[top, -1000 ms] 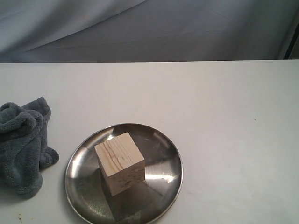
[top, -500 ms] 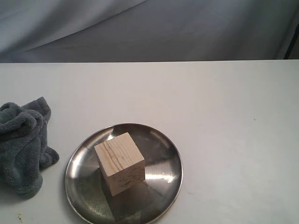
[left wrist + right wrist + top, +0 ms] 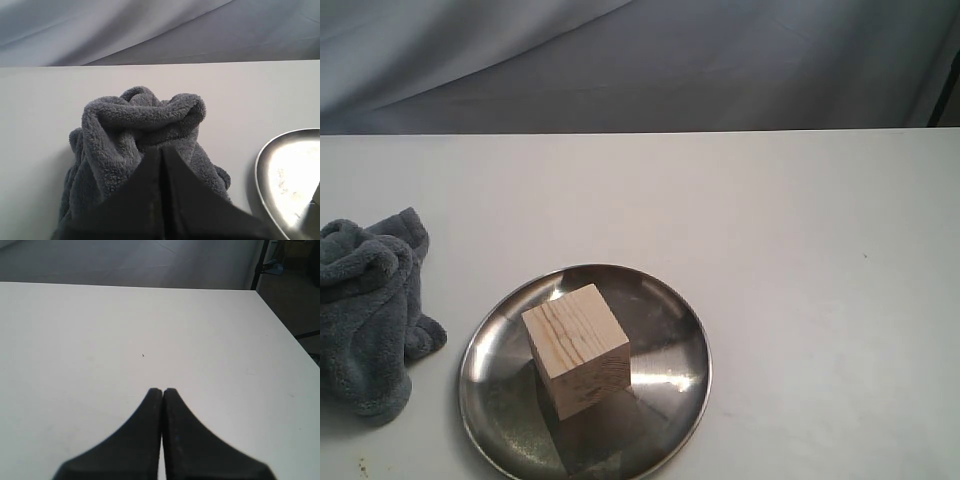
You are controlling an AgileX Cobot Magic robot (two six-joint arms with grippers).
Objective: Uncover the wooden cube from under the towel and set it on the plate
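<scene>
The wooden cube (image 3: 576, 348) is sitting uncovered on the plate (image 3: 675, 330), resting flat on the dish's floor a little toward 9 o'clock from its centre. One corner is pointing down toward 6 o'clock, and the grain lines are showing on its top and front faces. The plate is lying on the white surface (image 3: 800, 250) at about 6 o'clock in the exterior view, its lower rim running off the edge of the picture, and it is reflecting the block as a dark patch toward 5 o'clock.

The towel (image 3: 370, 310) is lying crumpled in a heap at 9 o'clock from the plate. It is close beside the rim but not touching it, and is partly cut off by the edge of the view.

In the left wrist view the left fingers (image 3: 142, 195) are pressing together, tip to tip, in front of the bunched towel (image 3: 135, 125), with no cloth showing between them. A part of the plate's rim (image 3: 285, 170) is showing nearby.

The right fingers (image 3: 145, 430) are likewise pressing together, holding nothing, and are hanging over a bare stretch of the surface (image 3: 100, 330).

A grey draped backdrop (image 3: 640, 60) is hanging behind the surface at 12 o'clock.
</scene>
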